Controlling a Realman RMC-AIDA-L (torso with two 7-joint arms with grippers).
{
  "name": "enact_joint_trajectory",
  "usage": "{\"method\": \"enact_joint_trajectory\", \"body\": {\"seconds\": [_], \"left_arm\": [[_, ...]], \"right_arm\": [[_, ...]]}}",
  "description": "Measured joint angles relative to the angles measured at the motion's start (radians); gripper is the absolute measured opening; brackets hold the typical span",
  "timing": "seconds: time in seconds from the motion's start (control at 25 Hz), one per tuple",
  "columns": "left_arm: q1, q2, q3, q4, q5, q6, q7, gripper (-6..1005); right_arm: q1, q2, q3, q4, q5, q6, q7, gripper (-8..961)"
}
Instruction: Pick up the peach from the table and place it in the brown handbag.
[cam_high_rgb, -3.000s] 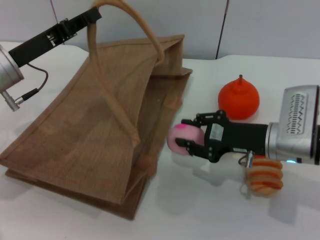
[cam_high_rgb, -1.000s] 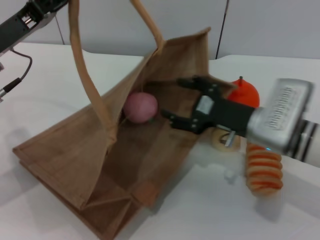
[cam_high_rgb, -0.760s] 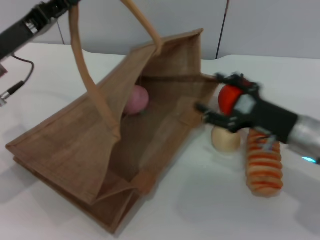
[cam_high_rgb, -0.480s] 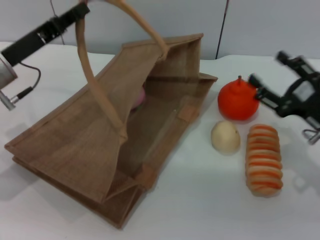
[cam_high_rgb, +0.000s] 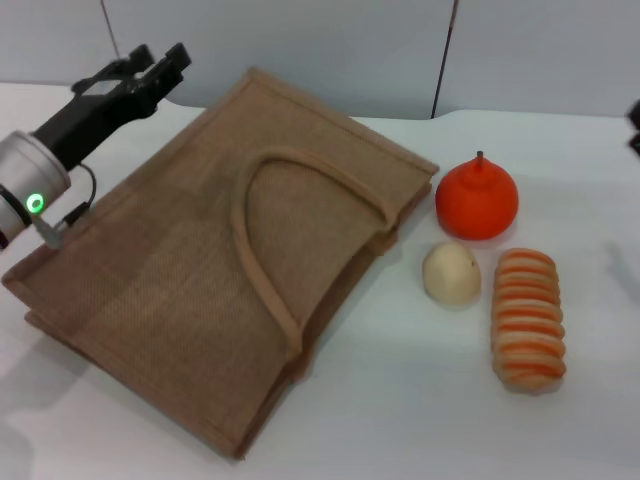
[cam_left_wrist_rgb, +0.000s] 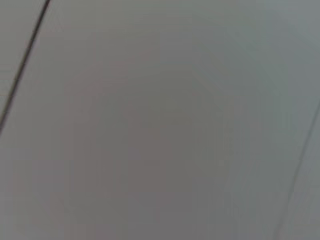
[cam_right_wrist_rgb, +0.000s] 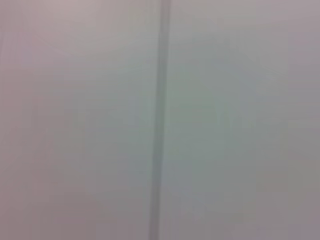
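Observation:
The brown handbag (cam_high_rgb: 210, 260) lies flat on the white table (cam_high_rgb: 400, 400), with a loop handle (cam_high_rgb: 270, 230) resting on its upper face. The peach is hidden; no pink fruit shows in any view. My left gripper (cam_high_rgb: 158, 60) hovers open and empty above the bag's far left corner, apart from the handle. Of my right gripper (cam_high_rgb: 635, 128), only a dark sliver shows at the right edge of the head view, far from the bag. Both wrist views show only a plain grey wall.
A larger orange stemmed fruit (cam_high_rgb: 477, 197), a small pale beige round fruit (cam_high_rgb: 451, 273) and an orange striped spiral piece (cam_high_rgb: 528, 318) lie on the table right of the bag. A grey panelled wall stands behind.
The peach went into the bag and my right gripper let it go, then withdrew to the right edge. My left gripper released the handle and the bag fell flat.

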Motion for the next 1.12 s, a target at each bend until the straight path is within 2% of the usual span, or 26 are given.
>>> {"method": "enact_joint_trajectory", "body": {"seconds": [0.16, 0.28, 0.48, 0.6, 1.12], "left_arm": [[0.007, -0.002, -0.057, -0.109, -0.102, 0.024, 0.204, 611], [0.018, -0.006, -0.095, -0.17, -0.183, 0.022, 0.38, 652], [0.022, -0.007, -0.128, -0.26, -0.31, 0.01, 0.593, 677], [0.022, -0.007, -0.13, -0.28, -0.354, 0.013, 0.624, 674], [0.03, -0.006, -0.131, -0.282, -0.373, -0.001, 0.617, 665]], "right_arm": [[0.001, 0.003, 0.118, -0.017, 0.0, -0.057, 0.005, 840], [0.005, 0.003, 0.205, -0.048, 0.0, -0.098, 0.005, 839], [0.007, 0.003, 0.262, -0.056, -0.001, -0.129, 0.006, 837], [0.01, 0.003, 0.275, -0.057, -0.002, -0.149, 0.006, 834], [0.011, 0.001, 0.283, -0.063, -0.002, -0.167, 0.007, 834]]}}
